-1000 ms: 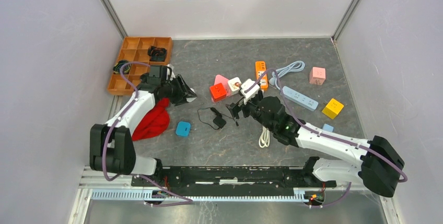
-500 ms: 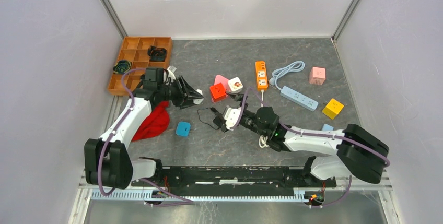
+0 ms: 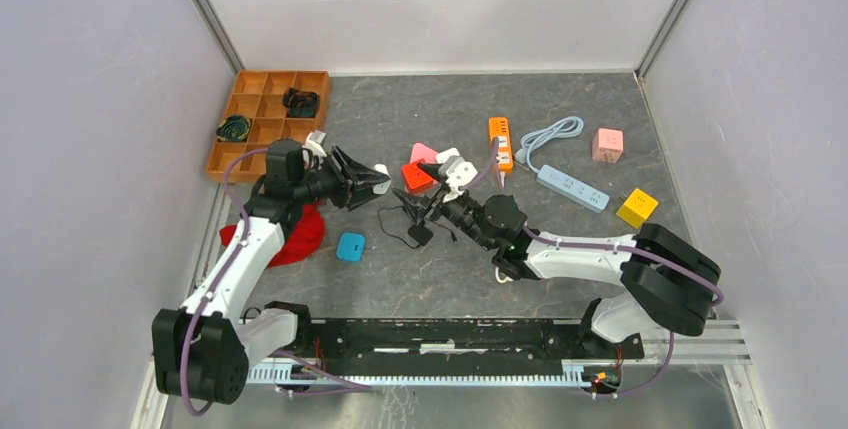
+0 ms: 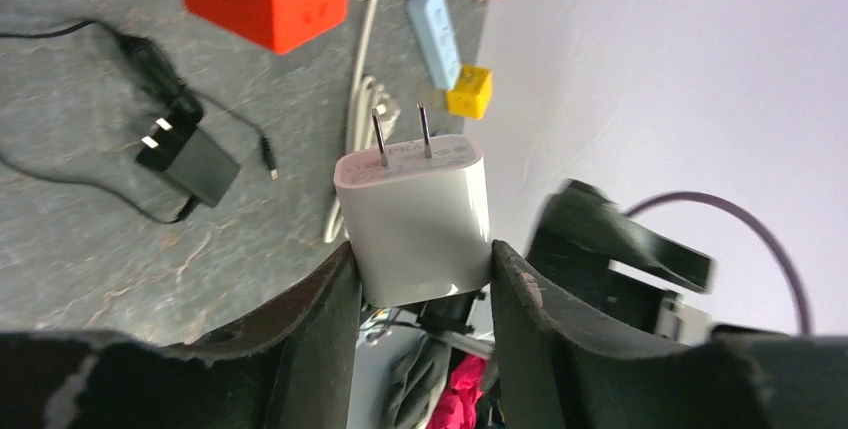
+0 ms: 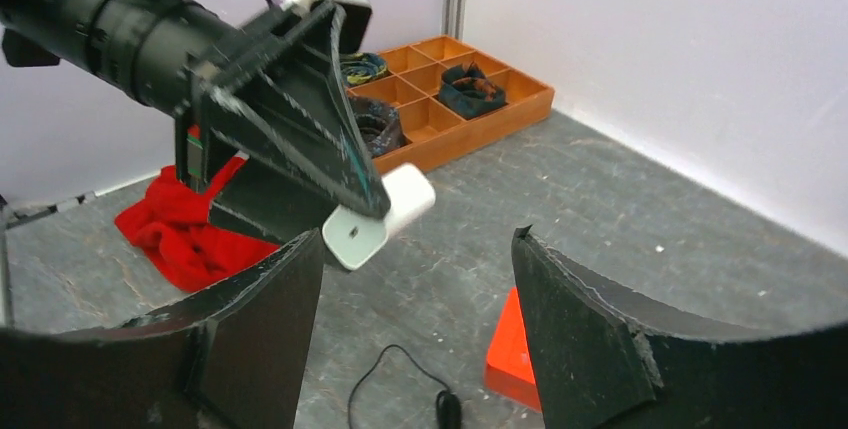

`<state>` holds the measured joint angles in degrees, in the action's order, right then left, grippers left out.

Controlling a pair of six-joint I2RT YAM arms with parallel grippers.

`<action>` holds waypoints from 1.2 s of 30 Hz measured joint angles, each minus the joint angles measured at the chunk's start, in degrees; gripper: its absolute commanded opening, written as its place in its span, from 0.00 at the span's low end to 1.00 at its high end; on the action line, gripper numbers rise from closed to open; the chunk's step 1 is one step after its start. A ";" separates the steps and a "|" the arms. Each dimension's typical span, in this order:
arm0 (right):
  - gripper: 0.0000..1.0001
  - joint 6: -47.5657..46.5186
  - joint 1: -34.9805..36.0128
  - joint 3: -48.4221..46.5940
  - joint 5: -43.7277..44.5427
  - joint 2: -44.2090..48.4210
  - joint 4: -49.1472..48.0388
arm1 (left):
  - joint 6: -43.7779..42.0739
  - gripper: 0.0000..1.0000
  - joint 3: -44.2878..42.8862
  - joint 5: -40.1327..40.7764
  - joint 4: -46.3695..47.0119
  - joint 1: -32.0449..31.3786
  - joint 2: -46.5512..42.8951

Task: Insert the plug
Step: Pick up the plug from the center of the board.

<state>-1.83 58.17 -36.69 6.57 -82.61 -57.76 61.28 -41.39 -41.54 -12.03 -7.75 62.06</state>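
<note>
grey marbled table (image 3: 420,119) fills the floor of a booth with pale walls on three sides. left arm (image 3: 250,239) reaches from the near left corner toward the middle, and right arm (image 3: 590,249) lies low across the table from the near right, so both wrists meet near the centre. an orange compartment tray (image 3: 262,119) sits in the far left corner with dark coiled items in some cells. a red cloth (image 3: 290,239) is bunched beside the left arm. a blue power strip (image 3: 573,187) and an orange power strip (image 3: 499,142) lie on the far right half, apart from each other.

left gripper (image 4: 420,259) is clamped on the white plug (image 4: 415,219), one finger on each flat side. right gripper (image 5: 418,239) faces it with its jaws spread wide and nothing between them. a red socket cube (image 3: 415,177) rests just beyond both grippers. a black adapter (image 3: 420,233) with its thin cable lies on the table under the right gripper.

the white plug is held off the table. its two metal prongs point sideways from the left gripper, toward the far wall, not touching the red socket cube.
</note>
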 measured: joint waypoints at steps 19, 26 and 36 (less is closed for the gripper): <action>0.67 6.08 6.78 -5.46 9.07 -9.42 -2.56 | 9.88 0.41 0.57 1.57 5.29 0.00 -6.64; 0.67 5.81 6.97 -8.41 13.94 -11.58 -2.54 | 9.81 0.40 0.94 2.47 4.26 -0.07 -6.73; 0.62 7.48 6.97 -11.54 16.06 -13.16 -2.47 | 9.75 0.41 0.96 4.00 2.73 -0.11 -7.08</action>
<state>5.65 65.14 -48.23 22.63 -95.77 -60.23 71.02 -40.42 -37.54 -9.30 -7.86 54.98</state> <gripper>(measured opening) 0.646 0.534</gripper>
